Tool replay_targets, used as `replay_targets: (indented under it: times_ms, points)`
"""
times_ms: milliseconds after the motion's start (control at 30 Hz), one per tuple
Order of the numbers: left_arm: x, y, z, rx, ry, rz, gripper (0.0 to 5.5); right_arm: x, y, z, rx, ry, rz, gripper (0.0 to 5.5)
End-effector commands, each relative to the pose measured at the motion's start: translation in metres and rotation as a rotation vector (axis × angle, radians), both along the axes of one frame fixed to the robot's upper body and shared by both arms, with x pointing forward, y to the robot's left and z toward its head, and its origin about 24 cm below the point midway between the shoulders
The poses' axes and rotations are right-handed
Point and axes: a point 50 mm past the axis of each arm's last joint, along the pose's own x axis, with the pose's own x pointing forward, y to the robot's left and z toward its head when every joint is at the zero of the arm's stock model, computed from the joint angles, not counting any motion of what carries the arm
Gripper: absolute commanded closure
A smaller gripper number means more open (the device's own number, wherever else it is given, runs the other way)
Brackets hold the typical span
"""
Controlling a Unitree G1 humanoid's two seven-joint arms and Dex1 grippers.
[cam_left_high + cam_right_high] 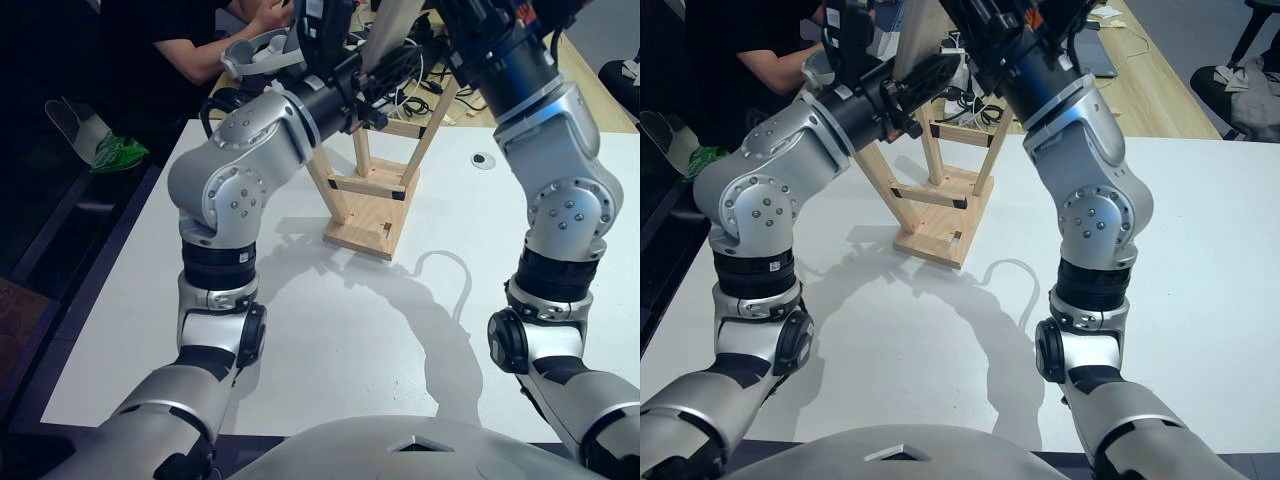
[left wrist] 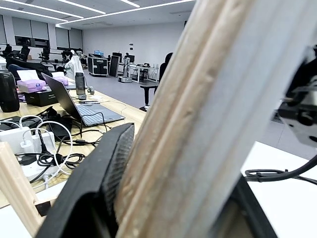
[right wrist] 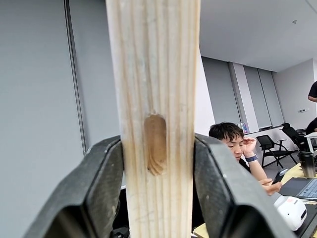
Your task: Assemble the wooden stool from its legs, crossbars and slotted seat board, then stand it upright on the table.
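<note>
1. The pale wooden stool frame (image 1: 365, 225) stands seat-down on the white table (image 1: 300, 330).
2. The left gripper (image 2: 178, 183) and right gripper (image 3: 157, 163) fingers clamp a pale wooden leg (image 3: 156, 74) above it.
3. Probably light, stiff and smooth: hold the flat faces.

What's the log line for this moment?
left gripper: shut on board | right gripper: shut on board | stool frame: legs-up on table

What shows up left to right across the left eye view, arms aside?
First the crumpled green item on the floor, then the upside-down pale wooden stool frame, then the small round grey grommet.
</note>
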Motion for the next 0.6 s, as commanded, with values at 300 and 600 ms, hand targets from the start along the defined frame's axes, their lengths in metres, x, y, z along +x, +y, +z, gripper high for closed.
replay_targets:
  times_ms: [300,600]
  points:
    - [-0.019,0.002,-0.01,-0.066,-0.082,-0.245,4.44,-0.002,-0.002,-0.01,-0.089,0.027,0.045,2.34]
    - [-0.022,0.017,-0.026,-0.037,-0.027,-0.323,4.48,0.003,-0.019,0.005,0.005,0.047,0.056,1.19]
